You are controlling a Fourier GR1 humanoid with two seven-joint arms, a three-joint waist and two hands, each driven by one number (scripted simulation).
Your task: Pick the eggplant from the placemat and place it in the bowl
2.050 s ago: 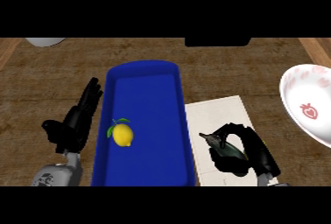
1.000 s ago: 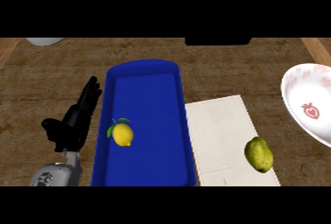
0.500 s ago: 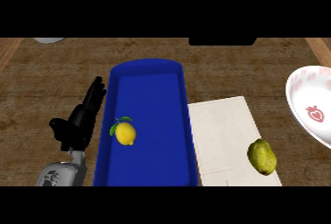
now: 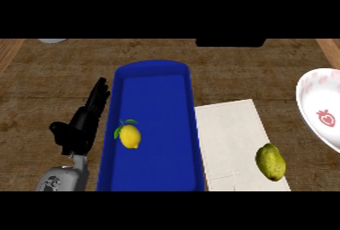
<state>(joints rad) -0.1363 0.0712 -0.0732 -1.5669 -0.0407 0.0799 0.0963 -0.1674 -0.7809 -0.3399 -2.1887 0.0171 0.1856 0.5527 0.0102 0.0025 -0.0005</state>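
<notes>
A long, deep blue rectangular tray (image 4: 153, 85) ran up the middle of a brown wooden counter (image 4: 60, 72), and everything else is placed against it.

Just right of the tray lay a pale cream rectangular placemat (image 4: 229, 134), its left edge touching or nearly touching the tray wall. Near the mat's far right edge, well apart from the tray, rested a small oval yellow-green fruit (image 4: 271, 161). The task called for an eggplant, but this green fruit was the only thing on the mat. No hand touched it.

Further right, cut off by the view's edge, sat a white round bowl with a red strawberry print (image 4: 315, 96); nothing showed inside the visible part.

Inside the tray, near its left wall, lay a yellow lemon with a green leaf (image 4: 129, 136).

The robot's black left hand (image 4: 83, 119) rested just left of the tray, fingers straight and together, holding nothing. The right hand was not visible.

The right hand had already picked the eggplant off the mat; the green fruit was not the thing to pick.
</notes>
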